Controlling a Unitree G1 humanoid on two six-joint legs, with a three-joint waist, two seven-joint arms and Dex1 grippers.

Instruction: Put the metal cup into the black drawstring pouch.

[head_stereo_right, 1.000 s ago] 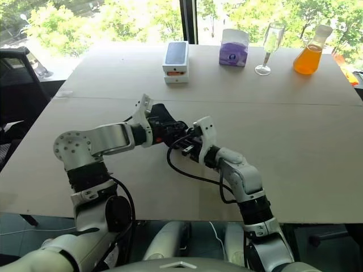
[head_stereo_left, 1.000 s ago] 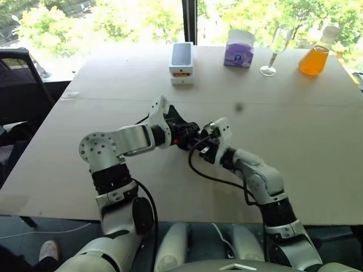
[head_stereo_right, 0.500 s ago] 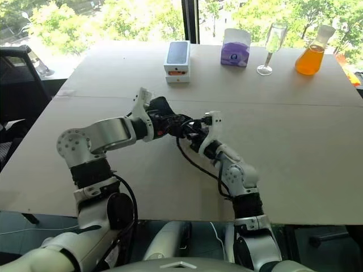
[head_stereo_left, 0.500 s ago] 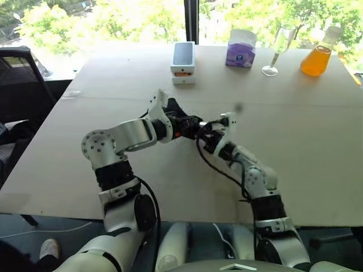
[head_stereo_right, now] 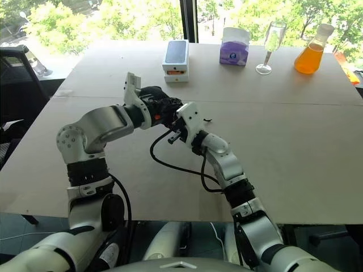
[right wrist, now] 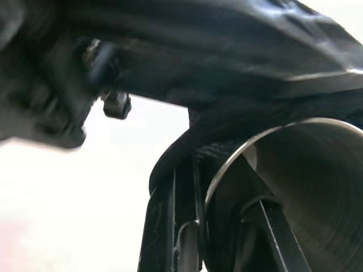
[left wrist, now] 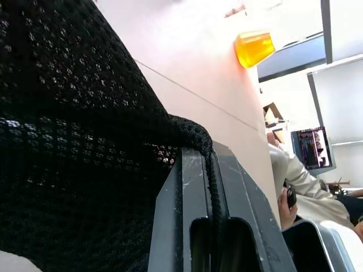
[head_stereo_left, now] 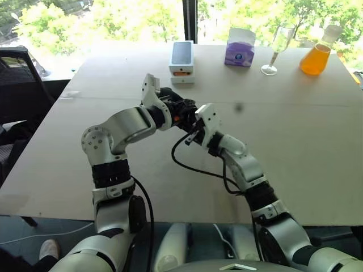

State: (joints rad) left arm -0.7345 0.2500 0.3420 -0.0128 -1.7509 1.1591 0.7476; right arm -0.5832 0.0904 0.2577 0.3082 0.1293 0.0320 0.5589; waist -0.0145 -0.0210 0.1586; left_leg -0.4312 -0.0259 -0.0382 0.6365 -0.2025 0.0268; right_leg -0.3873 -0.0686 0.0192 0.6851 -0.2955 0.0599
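Both grippers have risen off the worktop [head_stereo_left: 295, 147] and now meet in the air over its middle, a little farther from the near edge than a second ago. The right gripper [right wrist: 218, 249] is clamped on the cup [right wrist: 317, 187] rim, one finger inside, with the pouch [left wrist: 79, 141] fabric wrapped close around it. The left gripper [left wrist: 210, 192] is pinched shut on the pouch's mouth edge. The cup looks at least partly inside, so I judge insertion nearly done. At the far edge stand a box [head_stereo_left: 182, 61], a glass [head_stereo_left: 277, 48] and a flask [head_stereo_left: 317, 54].
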